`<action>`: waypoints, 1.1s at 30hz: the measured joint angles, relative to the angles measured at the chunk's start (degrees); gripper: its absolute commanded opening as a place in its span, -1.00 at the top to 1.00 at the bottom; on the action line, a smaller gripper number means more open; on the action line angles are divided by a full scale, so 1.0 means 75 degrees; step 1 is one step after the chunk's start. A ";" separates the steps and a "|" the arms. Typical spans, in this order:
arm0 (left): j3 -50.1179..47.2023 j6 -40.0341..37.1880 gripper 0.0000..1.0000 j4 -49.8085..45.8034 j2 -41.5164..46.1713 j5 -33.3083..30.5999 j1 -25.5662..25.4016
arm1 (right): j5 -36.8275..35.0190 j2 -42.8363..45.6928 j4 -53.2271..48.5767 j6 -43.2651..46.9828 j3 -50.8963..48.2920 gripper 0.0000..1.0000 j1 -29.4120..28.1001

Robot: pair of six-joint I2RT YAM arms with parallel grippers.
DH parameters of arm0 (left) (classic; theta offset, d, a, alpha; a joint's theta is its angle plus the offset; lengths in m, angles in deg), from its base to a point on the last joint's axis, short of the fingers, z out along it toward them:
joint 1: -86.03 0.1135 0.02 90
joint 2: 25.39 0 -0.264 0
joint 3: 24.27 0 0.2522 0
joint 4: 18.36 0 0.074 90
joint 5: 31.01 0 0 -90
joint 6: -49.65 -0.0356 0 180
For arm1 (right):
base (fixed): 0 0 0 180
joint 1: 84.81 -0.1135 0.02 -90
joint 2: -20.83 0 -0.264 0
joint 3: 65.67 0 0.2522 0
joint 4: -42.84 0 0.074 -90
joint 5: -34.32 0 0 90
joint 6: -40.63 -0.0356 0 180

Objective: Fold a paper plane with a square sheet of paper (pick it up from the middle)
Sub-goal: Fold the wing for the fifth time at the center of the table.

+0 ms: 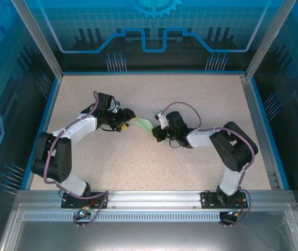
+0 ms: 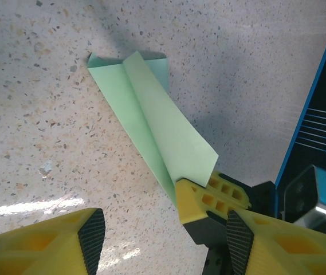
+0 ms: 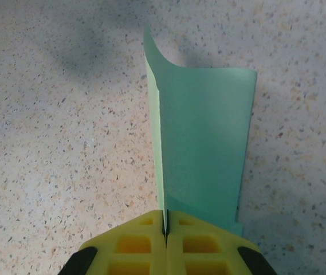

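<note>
The pale mint-green paper (image 1: 144,124) is folded into a long narrow shape with a centre crease, between the two grippers at the table's middle. My right gripper (image 3: 164,220) is shut on its near end, and the folded edge runs straight out from the closed fingers. One flap (image 3: 208,149) spreads to the right. In the left wrist view the paper (image 2: 151,114) slants up-left from the right gripper's yellow fingertips (image 2: 200,197). My left gripper (image 2: 163,235) is open just short of the paper's free end, holding nothing, and its black pads (image 2: 91,240) stand wide apart.
The speckled beige tabletop (image 1: 138,162) lies all round the paper. A blue rim (image 1: 258,120) and metal frame posts bound the table. The left arm (image 1: 75,130) and right arm (image 1: 217,138) bend inward from their bases at the near edge.
</note>
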 measured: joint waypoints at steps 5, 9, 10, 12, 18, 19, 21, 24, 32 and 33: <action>-0.0061 -0.0009 -0.22 0.0341 -0.0119 0.0140 -0.0082 | 0.0761 -0.0405 -0.0187 -0.0539 0.0306 1.00 0.0233; -0.0108 -0.0061 -0.21 0.0621 -0.0262 0.0242 -0.0248 | 0.1087 -0.0606 -0.0242 -0.0935 0.0341 1.00 0.0291; -0.0137 -0.0085 -0.20 0.0708 -0.0303 0.0262 -0.0283 | 0.1148 -0.0641 -0.0245 -0.1035 0.0341 1.00 0.0303; -0.0210 -0.0131 -0.20 0.0874 -0.0373 0.0312 -0.0341 | 0.1236 -0.0685 -0.0242 -0.1212 0.0341 1.00 0.0338; -0.0376 -0.0149 -0.16 0.1341 -0.0775 0.0408 -0.0513 | 0.1609 -0.0717 -0.0172 -0.1687 0.0341 1.00 0.0545; -0.0399 -0.0149 -0.15 0.1431 -0.0848 0.0417 -0.0545 | 0.1682 -0.0734 -0.0134 -0.1781 0.0341 1.00 0.0589; -0.0414 -0.0149 -0.13 0.1588 -0.0962 0.0460 -0.0597 | 0.1801 -0.0764 -0.0090 -0.1923 0.0341 1.00 0.0662; -0.0440 -0.0149 -0.09 0.1865 -0.1096 0.0490 -0.0673 | 0.1996 -0.0799 -0.0009 -0.2162 0.0341 1.00 0.0729; -0.0440 -0.0192 0.12 0.2346 -0.1510 0.0533 -0.0895 | 0.2465 -0.0938 0.0204 -0.2766 0.0347 1.00 0.0822; -0.0440 -0.0204 0.13 0.2419 -0.1568 0.0551 -0.0921 | 0.2495 -0.0970 0.0227 -0.2844 0.0347 1.00 0.0845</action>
